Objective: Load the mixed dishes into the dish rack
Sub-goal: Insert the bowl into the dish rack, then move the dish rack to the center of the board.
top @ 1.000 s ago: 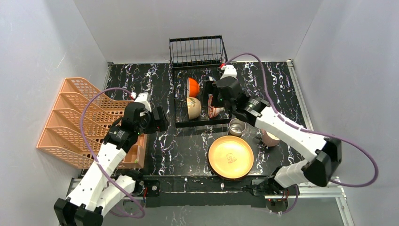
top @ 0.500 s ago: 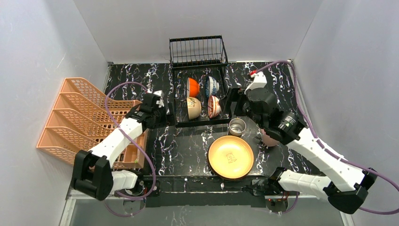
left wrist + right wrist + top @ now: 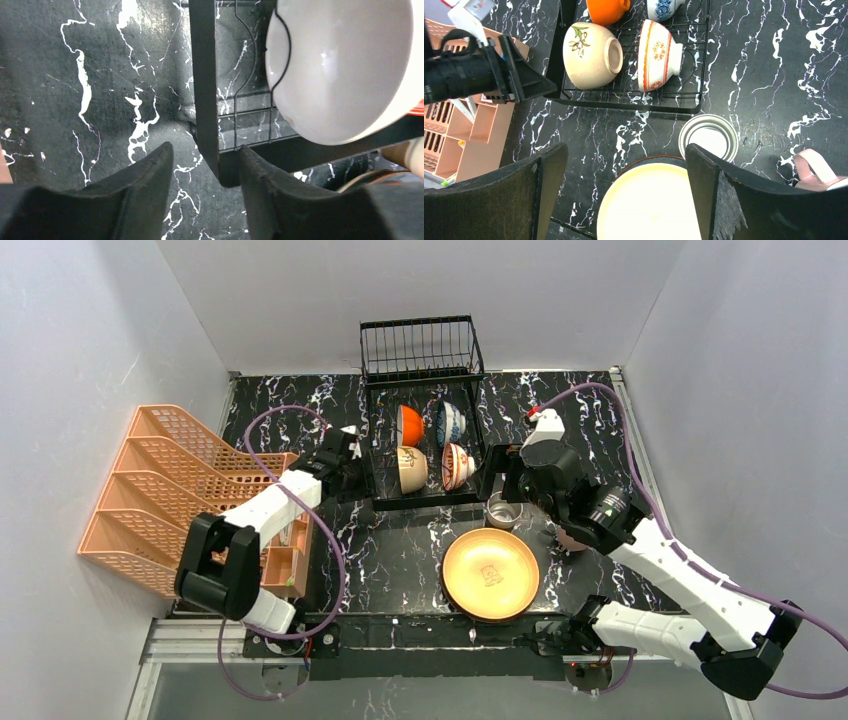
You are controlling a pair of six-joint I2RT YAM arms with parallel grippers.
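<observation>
The left gripper (image 3: 205,157) sat half-spread astride the rack's (image 3: 204,90) near-left corner bar, one finger close against it and a gap at the other. Open table lay between its outer side and the orange rack. Four bowls (image 3: 411,469) lay in the rack's lower tier. Plate (image 3: 490,573), cup (image 3: 503,510) and mug (image 3: 816,170) sat on the table (image 3: 400,550) before it. The left arm (image 3: 270,505) stretched low and forward. The right gripper (image 3: 621,150) hung spread wide above cup and plate, holding nothing.

We see a black, white-veined table (image 3: 400,550). On it stand the black wire dish rack (image 3: 425,502) at far centre and an orange lattice rack (image 3: 160,490) at left. The yellow plate (image 3: 490,573) lies near centre, the steel cup (image 3: 503,511) between plate and dish rack, and the pink mug (image 3: 814,167) right of the plate.
</observation>
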